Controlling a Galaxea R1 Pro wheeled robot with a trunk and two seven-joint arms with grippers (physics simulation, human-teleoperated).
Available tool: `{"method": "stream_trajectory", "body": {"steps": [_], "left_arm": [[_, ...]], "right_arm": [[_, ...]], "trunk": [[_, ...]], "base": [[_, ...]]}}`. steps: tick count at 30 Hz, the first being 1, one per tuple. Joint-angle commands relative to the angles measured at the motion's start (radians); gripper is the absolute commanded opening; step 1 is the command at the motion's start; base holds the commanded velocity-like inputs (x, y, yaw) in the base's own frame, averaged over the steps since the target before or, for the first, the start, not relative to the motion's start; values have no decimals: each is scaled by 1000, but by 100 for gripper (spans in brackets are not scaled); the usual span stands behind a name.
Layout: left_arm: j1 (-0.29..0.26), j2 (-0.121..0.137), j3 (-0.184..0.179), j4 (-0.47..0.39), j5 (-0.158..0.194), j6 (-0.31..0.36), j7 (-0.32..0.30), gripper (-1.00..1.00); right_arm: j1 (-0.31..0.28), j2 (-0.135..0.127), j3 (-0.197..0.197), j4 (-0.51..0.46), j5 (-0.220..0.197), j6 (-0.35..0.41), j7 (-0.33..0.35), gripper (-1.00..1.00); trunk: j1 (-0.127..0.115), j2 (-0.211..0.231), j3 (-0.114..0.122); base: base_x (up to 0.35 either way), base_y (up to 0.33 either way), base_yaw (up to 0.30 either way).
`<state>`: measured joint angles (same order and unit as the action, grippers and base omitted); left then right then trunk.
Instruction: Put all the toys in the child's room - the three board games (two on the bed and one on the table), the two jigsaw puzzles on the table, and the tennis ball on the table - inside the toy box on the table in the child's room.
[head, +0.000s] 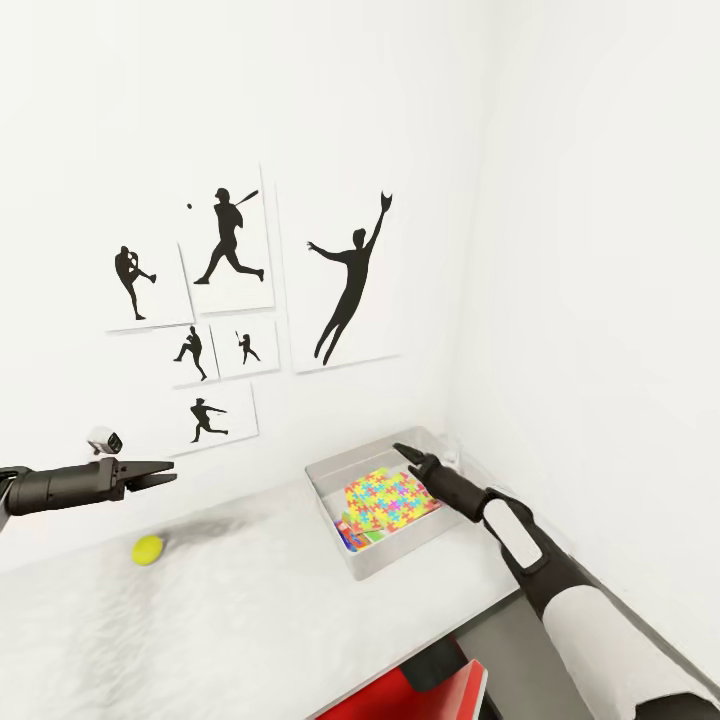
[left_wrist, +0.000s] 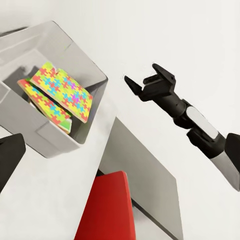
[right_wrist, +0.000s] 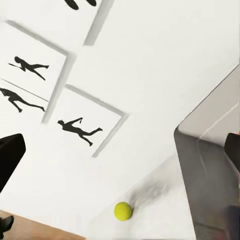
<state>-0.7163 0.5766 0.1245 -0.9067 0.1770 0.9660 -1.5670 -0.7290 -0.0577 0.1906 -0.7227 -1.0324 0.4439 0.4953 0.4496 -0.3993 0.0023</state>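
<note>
With your left gripper (head: 165, 474) spread empty, a clumsy nudge could roll the tennis ball (head: 148, 549), at its seven o'clock, off the table (head: 250, 610).

left gripper (head: 165, 476) seemingly open, right gripper (left_wrist: 145, 80) open, arms apart

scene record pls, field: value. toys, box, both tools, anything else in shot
toy box: grey bin on the table, near the corner wall
in box: jigsaw puzzles on top, a printed box edge beneath
tennis ball: on the table, outside the box
left tool: above the ball, empty, opening unclear
right tool: open, empty, over the far end of the box
wall: baseball silhouette posters
foreground: red object below table edge
</note>
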Motion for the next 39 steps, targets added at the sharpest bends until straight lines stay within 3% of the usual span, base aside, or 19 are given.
{"method": "stream_trajectory", "body": {"steps": [1, 5, 10, 22, 39], "left_arm": [[0, 0, 0, 0, 0, 10, -4, 100], [0, 0, 0, 0, -1, 10, -4, 100], [0, 0, 0, 0, 0, 10, -4, 100], [-1, 0, 1, 0, 1, 11, -4, 100], [0, 0, 1, 0, 1, 11, -4, 100]], "right_arm": [[38, -5, 2, -65, -8, 6, 4, 100], [130, -12, 0, -231, -8, 20, 7, 100], [158, -23, -2, -303, 10, 38, 4, 100], [165, -28, -3, -317, 42, 45, 2, 100], [165, -26, -3, -313, 49, 45, 1, 100]], "trunk": [[0, -1, 0], [0, -1, 0], [0, -1, 0], [0, -1, 3], [0, -1, 4]], "base": [[0, 0, 0], [0, 0, 0], [0, 0, 59], [-106, 6, 253], [-271, 79, 287]]}}
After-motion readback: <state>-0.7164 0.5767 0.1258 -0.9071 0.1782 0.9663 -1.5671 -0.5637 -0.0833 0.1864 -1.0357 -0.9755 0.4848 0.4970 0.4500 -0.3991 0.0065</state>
